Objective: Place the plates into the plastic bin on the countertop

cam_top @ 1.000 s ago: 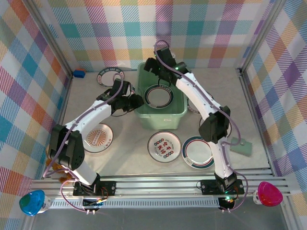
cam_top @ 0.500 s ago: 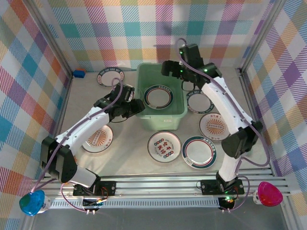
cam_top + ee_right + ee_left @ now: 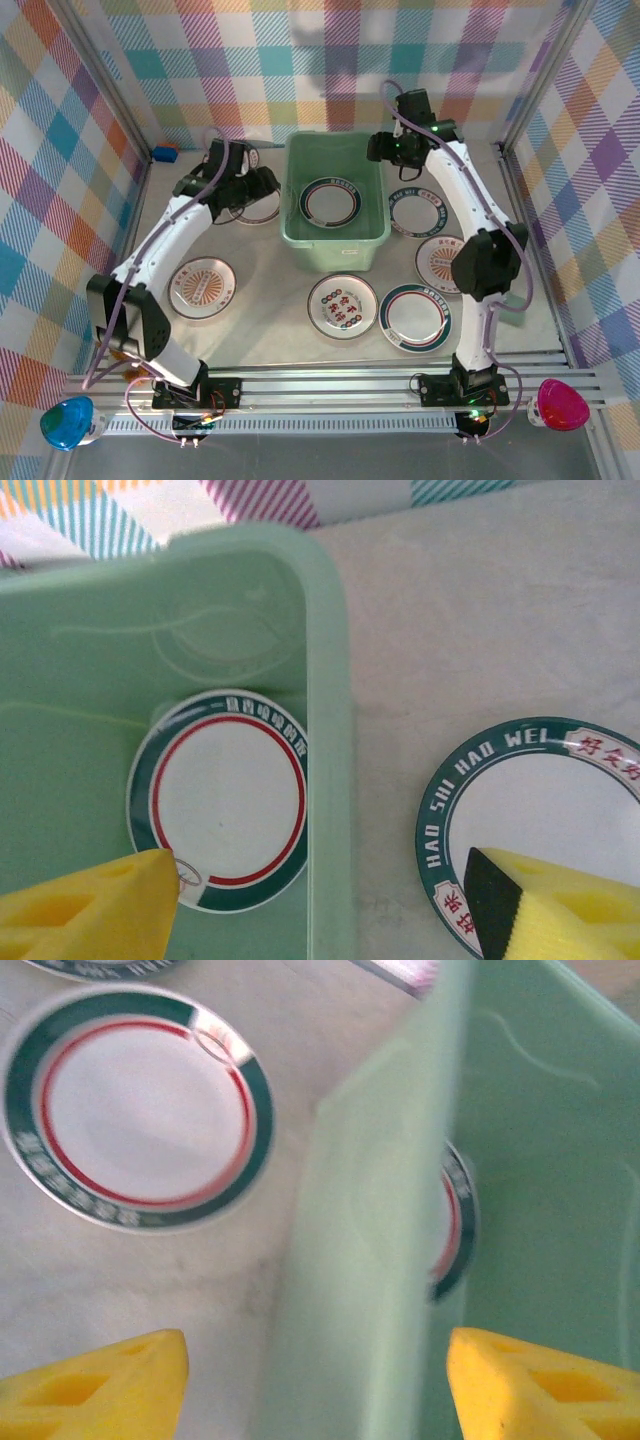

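The mint-green plastic bin (image 3: 335,240) stands mid-countertop with one green-and-red-rimmed plate (image 3: 332,200) flat inside. My left gripper (image 3: 266,186) hovers open by the bin's left wall (image 3: 360,1260), above a similar plate (image 3: 140,1110) lying on the countertop (image 3: 100,1290). My right gripper (image 3: 386,150) is open over the bin's right rim (image 3: 330,740): one finger is above the binned plate (image 3: 225,800), the other above a lettered green-rimmed plate (image 3: 540,800) outside. Neither holds anything.
More plates lie on the countertop: orange at front left (image 3: 203,288), patterned centre (image 3: 342,305), dark-rimmed (image 3: 414,317), orange-centred (image 3: 445,262), one at back left (image 3: 240,152). A small blue object (image 3: 165,153) sits in the back-left corner. Plaid walls surround, and a metal rail (image 3: 330,372) runs along the front.
My right arm swung from over the bin's middle to its right rim. My left gripper pulled back from the bin's left front wall toward the rear left, and its jaws opened wider.
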{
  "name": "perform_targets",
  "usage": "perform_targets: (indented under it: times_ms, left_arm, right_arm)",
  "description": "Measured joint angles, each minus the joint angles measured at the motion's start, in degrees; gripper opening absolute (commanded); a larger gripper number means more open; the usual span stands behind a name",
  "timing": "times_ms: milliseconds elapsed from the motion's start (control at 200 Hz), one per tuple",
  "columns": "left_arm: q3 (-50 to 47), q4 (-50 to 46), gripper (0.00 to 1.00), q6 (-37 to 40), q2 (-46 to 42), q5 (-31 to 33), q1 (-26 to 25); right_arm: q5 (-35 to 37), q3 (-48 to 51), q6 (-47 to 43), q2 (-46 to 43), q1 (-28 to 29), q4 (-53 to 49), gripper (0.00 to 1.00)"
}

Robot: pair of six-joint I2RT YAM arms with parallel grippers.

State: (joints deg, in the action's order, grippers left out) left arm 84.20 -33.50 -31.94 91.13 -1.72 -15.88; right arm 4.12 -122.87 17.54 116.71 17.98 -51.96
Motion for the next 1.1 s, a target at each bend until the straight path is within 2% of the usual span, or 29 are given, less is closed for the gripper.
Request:
perform_targets:
  times_ms: [205, 320, 570, 665, 735, 810, 1100]
  left_arm:
    - [3.43, 2.34, 0.69, 2.03, 10.27, -2.84, 6.23]
    - [6.95, 2.58, 0.69, 3.10, 15.45, -4.61, 6.82]
    - [11.78, 4.15, 0.69, 3.32, 20.46, -8.87, 6.82]
    - [11.96, 5.01, 0.69, 3.28, 21.22, -10.40, 6.82]
    - [11.96, 5.20, 0.69, 3.28, 21.55, -11.47, 6.82]
    - [11.98, 5.22, 0.70, 3.30, 21.57, -12.48, 6.82]
    - [14.62, 5.11, 0.70, 3.54, 21.59, -13.94, 6.84]
  right_arm:
    - [-2.78, -2.29, -3.37, 4.85, 0.09, -1.68, 0.72]
    - [-4.57, -3.58, -3.56, 5.77, 0.09, -2.01, 0.69]
    - [-6.47, -7.28, -4.96, 9.46, 0.07, -3.04, 0.52]
    - [-7.30, -7.21, -5.03, 10.54, 0.13, -3.32, 0.54]
    - [-7.85, -7.08, -5.18, 10.97, 0.46, -3.43, 0.65]
    - [-8.13, -6.80, -5.16, 10.99, 0.92, -3.45, 0.66]
    - [-7.13, -6.12, -4.87, 11.02, 1.70, -3.26, 0.36]
